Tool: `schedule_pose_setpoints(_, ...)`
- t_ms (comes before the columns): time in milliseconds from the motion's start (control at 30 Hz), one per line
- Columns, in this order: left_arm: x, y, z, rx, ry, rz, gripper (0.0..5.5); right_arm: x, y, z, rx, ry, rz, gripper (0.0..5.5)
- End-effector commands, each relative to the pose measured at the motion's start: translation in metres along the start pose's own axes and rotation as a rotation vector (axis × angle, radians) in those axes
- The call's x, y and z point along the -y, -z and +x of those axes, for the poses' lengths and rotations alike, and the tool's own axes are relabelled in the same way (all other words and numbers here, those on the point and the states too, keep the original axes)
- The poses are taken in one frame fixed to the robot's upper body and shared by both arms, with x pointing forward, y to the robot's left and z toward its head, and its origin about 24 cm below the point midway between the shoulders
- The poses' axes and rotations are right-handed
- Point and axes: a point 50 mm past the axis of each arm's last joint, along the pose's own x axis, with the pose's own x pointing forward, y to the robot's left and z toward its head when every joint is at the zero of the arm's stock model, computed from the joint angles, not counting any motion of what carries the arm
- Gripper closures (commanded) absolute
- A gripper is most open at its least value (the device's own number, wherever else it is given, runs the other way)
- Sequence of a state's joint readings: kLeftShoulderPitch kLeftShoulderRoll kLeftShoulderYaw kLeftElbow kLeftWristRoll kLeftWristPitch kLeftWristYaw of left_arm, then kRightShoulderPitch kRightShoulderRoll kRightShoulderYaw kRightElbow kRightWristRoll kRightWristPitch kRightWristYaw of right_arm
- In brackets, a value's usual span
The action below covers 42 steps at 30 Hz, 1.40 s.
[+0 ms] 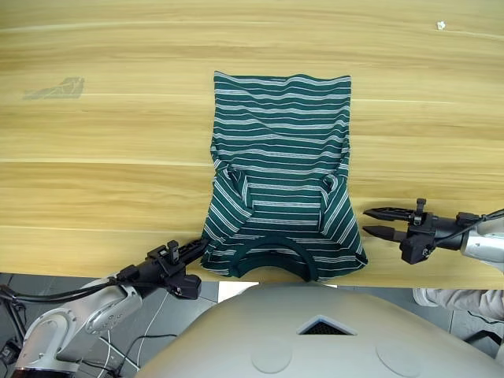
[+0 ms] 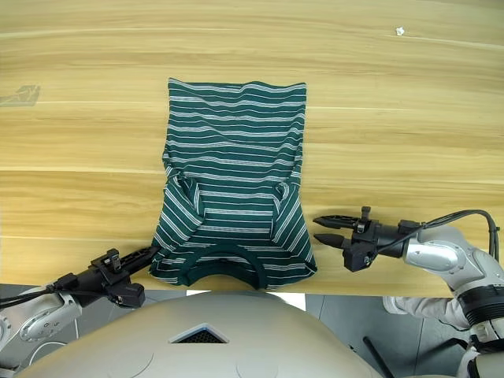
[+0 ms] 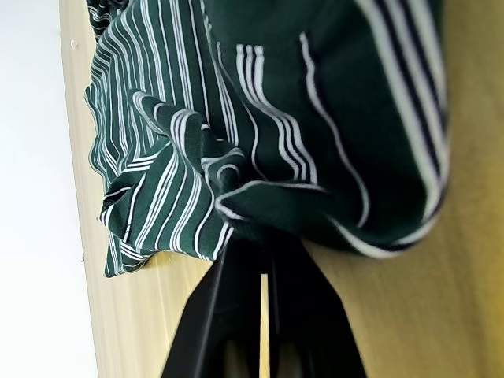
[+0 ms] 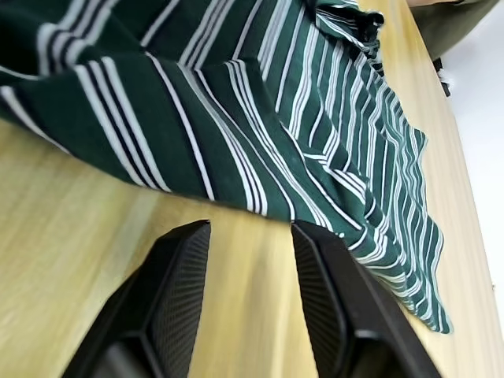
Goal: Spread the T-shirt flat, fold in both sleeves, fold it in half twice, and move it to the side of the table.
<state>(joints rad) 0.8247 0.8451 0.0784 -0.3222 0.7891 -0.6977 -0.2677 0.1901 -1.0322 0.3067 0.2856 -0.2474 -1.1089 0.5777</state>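
Left eye view is showing the striped T-shirt (image 1: pixel 279 181) lying by the table's (image 1: pixel 118 142) near edge, sleeves already folded in. The left gripper (image 1: pixel 197 248) is pinching a collar-end corner, fingers nearly together. The right gripper (image 1: pixel 376 222) is hovering spread open and empty just beside the opposite corner. The first half-fold is likely starting, so the right needs to be gripping first.

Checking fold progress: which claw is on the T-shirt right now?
The left claw, shut on the T-shirt's near-left corner; the right claw hangs open over bare table, apart from the cloth.
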Motion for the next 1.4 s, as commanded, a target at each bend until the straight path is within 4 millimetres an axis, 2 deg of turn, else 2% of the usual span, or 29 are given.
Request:
schedule_pose_setpoints(33, 0.005, -0.001, -0.002, -0.017, 0.039, -0.009, 5.46, -0.014, -0.001, -0.01, -0.022, -0.14, 0.015, 3.58)
schedule_pose_setpoints(400, -0.002, 0.003, -0.002, -0.033, 0.015, 0.007, 5.46, -0.03, -0.025, 0.008, 0.134, -0.158, 0.053, 3.58)
schedule_pose_setpoints(700, -0.002, 0.002, 0.0, -0.031, 0.012, 0.005, 5.46, -0.023, -0.026, 0.014, 0.145, -0.141, 0.045, 3.58)
schedule_pose_setpoints(800, -0.002, 0.002, 0.0, -0.033, 0.013, 0.003, 5.5, -0.021, -0.024, 0.015, 0.142, -0.137, 0.047, 4.22)
schedule_pose_setpoints(1067, -0.003, 0.005, 0.001, -0.04, 0.003, -0.006, 5.5, -0.019, -0.021, 0.019, 0.136, -0.119, 0.084, 5.49)
schedule_pose_setpoints(1100, -0.003, 0.006, 0.001, -0.039, 0.002, -0.009, 5.5, -0.02, -0.022, 0.019, 0.135, -0.119, 0.093, 5.49)
schedule_pose_setpoints(1167, -0.004, 0.004, 0.0, -0.04, -0.008, -0.043, 5.5, -0.02, -0.022, 0.019, 0.128, -0.127, 0.171, 5.49)
schedule_pose_setpoints(1300, -0.015, -0.006, -0.015, -0.03, -0.01, -0.294, 5.5, 0.011, -0.027, 0.011, 0.17, -0.096, 0.533, 5.49)
schedule_pose_setpoints(1400, -0.036, 0.002, -0.037, -0.082, -0.046, -0.374, 5.5, 0.035, -0.021, -0.005, 0.168, -0.131, 0.683, 5.49)
